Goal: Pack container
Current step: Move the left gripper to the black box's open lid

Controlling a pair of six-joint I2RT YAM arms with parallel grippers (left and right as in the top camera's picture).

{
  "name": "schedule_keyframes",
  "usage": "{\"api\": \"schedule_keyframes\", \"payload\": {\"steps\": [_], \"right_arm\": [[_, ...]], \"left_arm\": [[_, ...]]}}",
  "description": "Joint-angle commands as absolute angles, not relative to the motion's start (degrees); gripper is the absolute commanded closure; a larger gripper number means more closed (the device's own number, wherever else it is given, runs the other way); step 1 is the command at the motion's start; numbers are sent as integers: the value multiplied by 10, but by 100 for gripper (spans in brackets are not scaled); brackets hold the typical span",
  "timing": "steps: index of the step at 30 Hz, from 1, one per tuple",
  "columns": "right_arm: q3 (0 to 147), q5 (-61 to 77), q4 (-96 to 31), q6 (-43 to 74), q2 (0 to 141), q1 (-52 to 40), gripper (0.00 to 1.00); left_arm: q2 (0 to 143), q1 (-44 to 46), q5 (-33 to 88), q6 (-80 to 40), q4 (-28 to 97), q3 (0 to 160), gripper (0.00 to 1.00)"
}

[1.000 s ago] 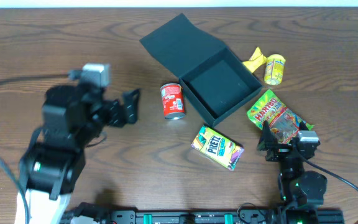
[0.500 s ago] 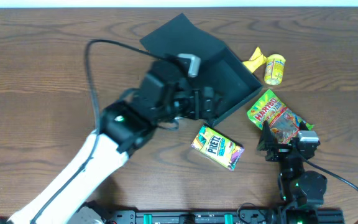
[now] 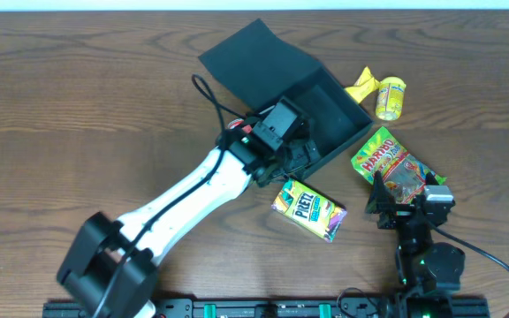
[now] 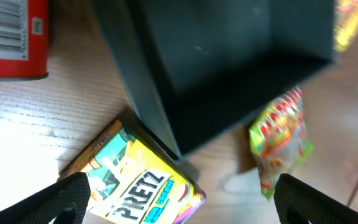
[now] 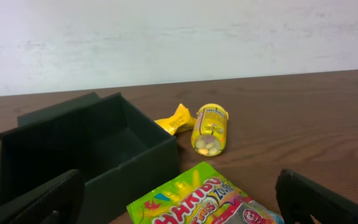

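Woodgrain table (image 3: 78, 79) bears matte square cardboard container (image 3: 330, 108).

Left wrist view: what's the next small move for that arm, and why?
Probably shift the left tool a little off the container wall and lower it over the Pretz pack. The tool is open, the pack lies just under it beside the container's corner, ungrasped, and no snack shows inside the container.

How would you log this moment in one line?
left end effector: open, above box corner and pretzel pack | right end effector: open, near Haribo bag | box: lid open, nothing seen inside
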State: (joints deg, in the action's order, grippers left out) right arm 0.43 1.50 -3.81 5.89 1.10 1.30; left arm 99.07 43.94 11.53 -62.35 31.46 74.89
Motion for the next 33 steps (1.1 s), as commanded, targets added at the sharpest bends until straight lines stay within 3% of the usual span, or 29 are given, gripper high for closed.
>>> {"api": "schedule_keyframes", "payload": {"steps": [1, 5, 13, 20, 23, 33], "right_arm": [[3, 17, -41, 66, 11, 11, 1], [3, 17, -41, 66, 11, 11, 1], [3, 17, -41, 66, 11, 11, 1], [3, 17, -41, 66, 11, 11, 1], [3, 17, -41, 66, 11, 11, 1], [3, 17, -41, 66, 11, 11, 1]], "left_arm": [[1018, 441, 90, -689, 329, 779, 6], [1040, 441, 47, -750, 360, 779, 13], [1047, 443, 22, -753, 342, 779, 19], [1047, 443, 10, -745, 343, 779, 30], [1047, 443, 4, -739, 350, 779, 40], [1052, 446, -4, -740, 328, 779, 41]]}}
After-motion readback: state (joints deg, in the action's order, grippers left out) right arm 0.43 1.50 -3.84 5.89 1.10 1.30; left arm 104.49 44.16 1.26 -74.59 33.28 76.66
